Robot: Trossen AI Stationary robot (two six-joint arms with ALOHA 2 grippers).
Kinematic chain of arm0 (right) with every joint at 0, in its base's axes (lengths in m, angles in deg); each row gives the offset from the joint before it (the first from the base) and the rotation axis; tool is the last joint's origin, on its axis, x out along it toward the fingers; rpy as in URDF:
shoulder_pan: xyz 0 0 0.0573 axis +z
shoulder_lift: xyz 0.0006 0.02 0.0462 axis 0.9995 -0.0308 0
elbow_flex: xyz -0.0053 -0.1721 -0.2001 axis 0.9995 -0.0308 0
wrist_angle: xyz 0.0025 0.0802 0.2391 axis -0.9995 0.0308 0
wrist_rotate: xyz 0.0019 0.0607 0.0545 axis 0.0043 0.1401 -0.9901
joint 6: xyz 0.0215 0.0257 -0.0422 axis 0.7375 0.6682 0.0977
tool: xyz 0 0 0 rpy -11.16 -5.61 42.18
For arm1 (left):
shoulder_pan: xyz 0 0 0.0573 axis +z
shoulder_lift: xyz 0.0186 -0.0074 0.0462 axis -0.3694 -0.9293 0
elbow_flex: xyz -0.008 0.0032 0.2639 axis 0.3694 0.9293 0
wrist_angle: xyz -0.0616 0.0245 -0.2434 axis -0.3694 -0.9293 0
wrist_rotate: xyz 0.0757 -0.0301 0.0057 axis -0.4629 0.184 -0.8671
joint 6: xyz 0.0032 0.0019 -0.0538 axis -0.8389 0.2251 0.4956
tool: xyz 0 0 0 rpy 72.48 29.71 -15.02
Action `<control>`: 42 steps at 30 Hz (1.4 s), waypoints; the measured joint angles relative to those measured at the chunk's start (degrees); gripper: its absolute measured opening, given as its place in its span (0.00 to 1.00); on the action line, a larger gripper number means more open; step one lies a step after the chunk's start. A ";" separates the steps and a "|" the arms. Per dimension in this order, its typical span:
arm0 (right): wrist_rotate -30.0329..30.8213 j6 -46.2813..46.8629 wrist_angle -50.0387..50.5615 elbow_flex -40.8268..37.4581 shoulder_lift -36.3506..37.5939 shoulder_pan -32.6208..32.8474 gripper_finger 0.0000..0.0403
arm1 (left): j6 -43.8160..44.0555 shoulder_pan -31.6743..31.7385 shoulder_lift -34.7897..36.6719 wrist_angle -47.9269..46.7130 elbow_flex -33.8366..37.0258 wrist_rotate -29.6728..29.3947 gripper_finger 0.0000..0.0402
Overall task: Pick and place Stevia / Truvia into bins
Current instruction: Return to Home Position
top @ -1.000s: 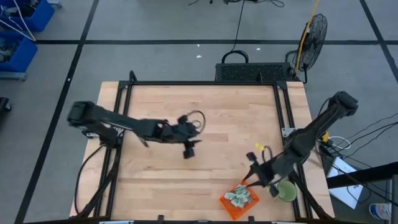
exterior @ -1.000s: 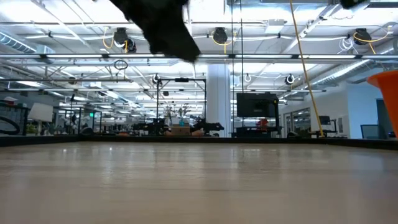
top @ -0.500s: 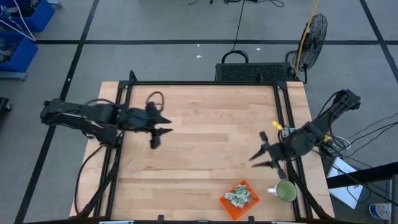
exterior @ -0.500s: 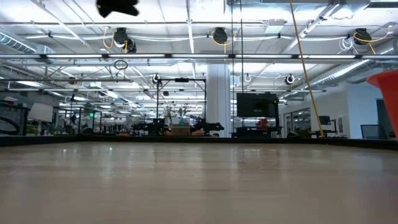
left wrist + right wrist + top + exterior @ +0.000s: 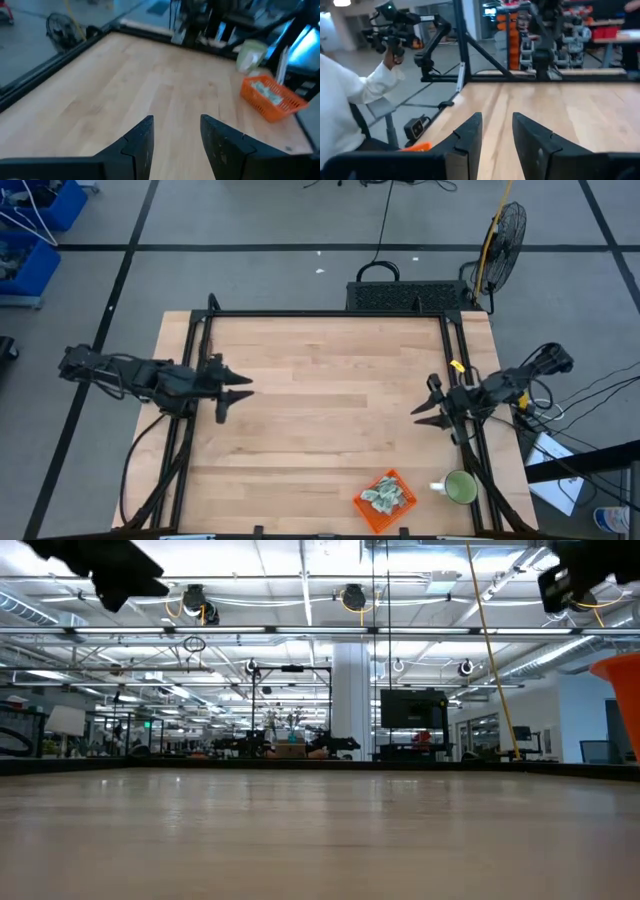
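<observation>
The orange basket (image 5: 384, 501) sits on the table near its near edge, right of centre, with pale green and white sachets (image 5: 381, 497) piled inside. It also shows in the left wrist view (image 5: 272, 102) and as a sliver at the low view's right edge (image 5: 625, 690). No sachets show on the bare table. My left gripper (image 5: 232, 394) hangs open over the table's left side, far from the basket. My right gripper (image 5: 424, 406) hangs open near the right edge, on the far side of the basket. Both point toward the table's middle and hold nothing.
A round green mug (image 5: 460, 487) stands just right of the basket. A black frame (image 5: 330, 314) runs along the table's far and side edges. A person in a white sleeve (image 5: 350, 105) is beside the table in the right wrist view. Bare wood lies between the grippers.
My left gripper has pulled back from the table's middle toward its left edge. My right gripper has drawn away from just above the basket, toward the far and right edges. The basket and its sachets have stayed in place.
</observation>
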 joint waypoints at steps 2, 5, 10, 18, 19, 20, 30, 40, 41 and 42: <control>0.15 1.11 0.17 -3.14 4.16 -0.70 0.25 | -0.34 0.00 5.27 2.34 4.49 0.16 0.41; 0.05 1.11 0.31 -6.60 9.96 -1.05 0.25 | -2.89 0.04 12.40 9.50 12.26 3.24 0.41; 0.30 0.40 1.00 -8.14 11.73 -1.16 0.25 | -6.25 1.59 23.11 18.13 23.71 5.15 0.41; 1.75 -0.83 1.95 -8.12 11.97 -1.81 0.25 | -4.73 7.17 31.49 22.88 31.74 14.22 0.41; 1.77 -0.83 1.97 -8.12 11.99 -1.81 0.25 | -4.69 7.71 31.01 24.50 32.46 15.29 0.41; 1.77 -0.85 1.82 -8.12 11.99 -1.81 0.25 | -4.60 8.31 30.52 24.74 32.53 16.10 0.41; 1.88 -7.77 3.81 -8.12 11.79 -1.79 0.25 | -4.92 9.81 26.82 24.08 32.53 17.55 0.41; 1.94 -2.57 -3.88 -14.64 11.87 -1.81 0.25 | -4.68 9.81 25.50 24.76 32.60 17.53 0.41; 1.66 -2.13 -4.72 -15.24 11.75 -1.80 0.25 | -4.74 9.81 25.50 24.76 32.60 17.53 0.41; 1.52 -1.42 -4.85 -15.66 11.72 -1.79 0.25 | -4.85 9.81 25.50 24.78 32.60 17.53 0.41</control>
